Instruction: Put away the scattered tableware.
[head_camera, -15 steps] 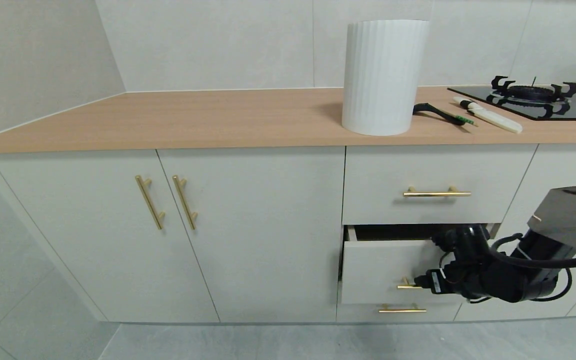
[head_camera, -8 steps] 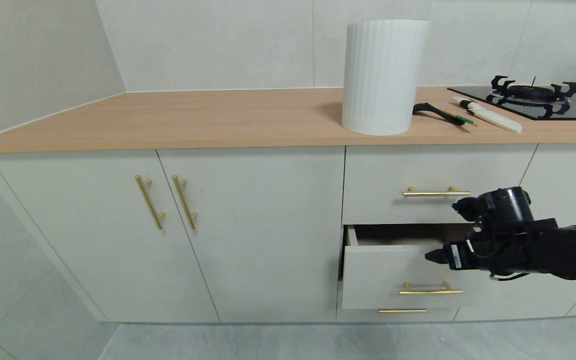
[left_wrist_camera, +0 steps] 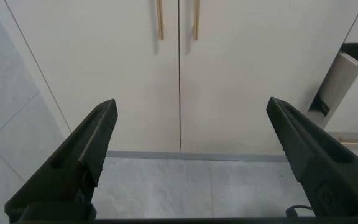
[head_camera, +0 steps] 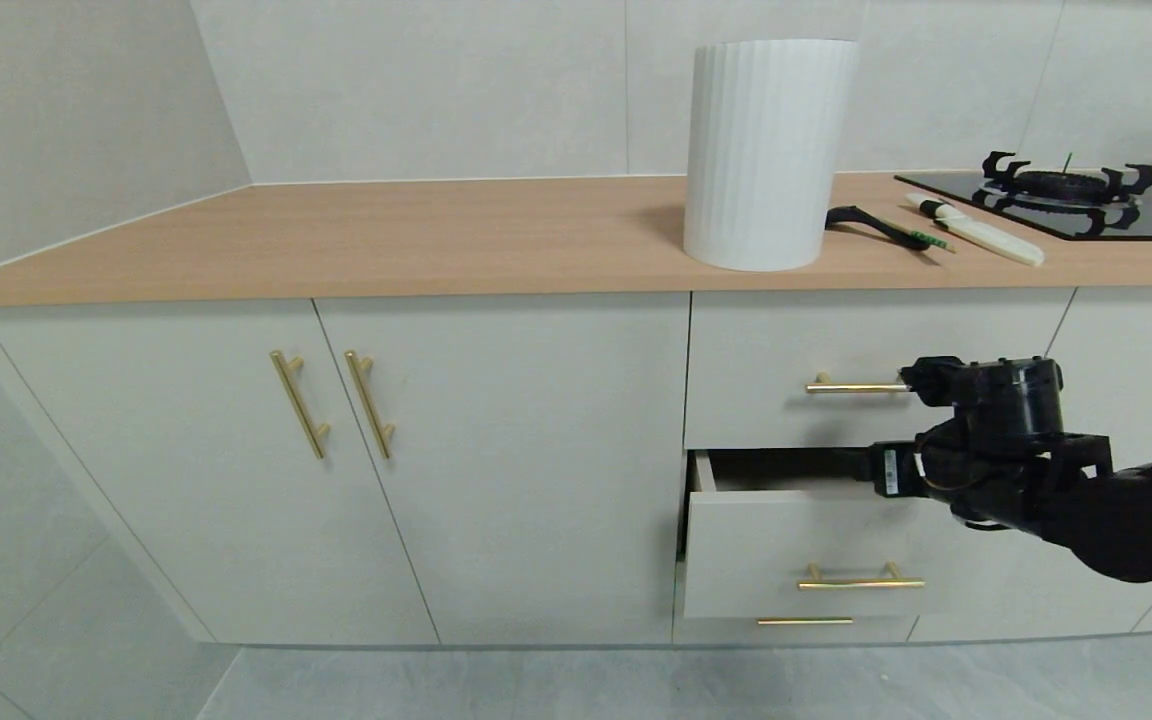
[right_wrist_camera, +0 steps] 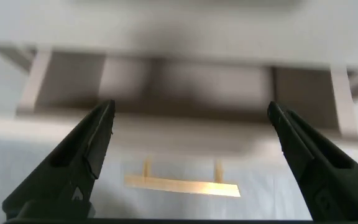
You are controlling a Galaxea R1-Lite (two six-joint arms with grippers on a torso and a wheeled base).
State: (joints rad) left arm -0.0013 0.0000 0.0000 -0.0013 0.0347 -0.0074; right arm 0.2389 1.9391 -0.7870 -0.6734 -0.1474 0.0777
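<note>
- Right fingers [right_wrist_camera: 87, 163] spread, empty, at the open drawer [head_camera: 786, 540].
- Left fingers [left_wrist_camera: 91, 155] released, facing cabinet doors [left_wrist_camera: 241, 81].
- Knife [head_camera: 984, 237] and black utensil [head_camera: 876, 226] lie near the counter's [head_camera: 416, 235] front edge, beside the canister [head_camera: 764, 150].

Light wooden countertop [head_camera: 386, 235] running into the corner of the tiled wall, tall white ribbed container [head_camera: 769, 150] standing upright near its front edge, black utensil [head_camera: 881, 228] lying just beside the container, cream utensil [head_camera: 981, 233] lying near it, black glass hob [head_camera: 1086, 215] set in the far right end.
</note>
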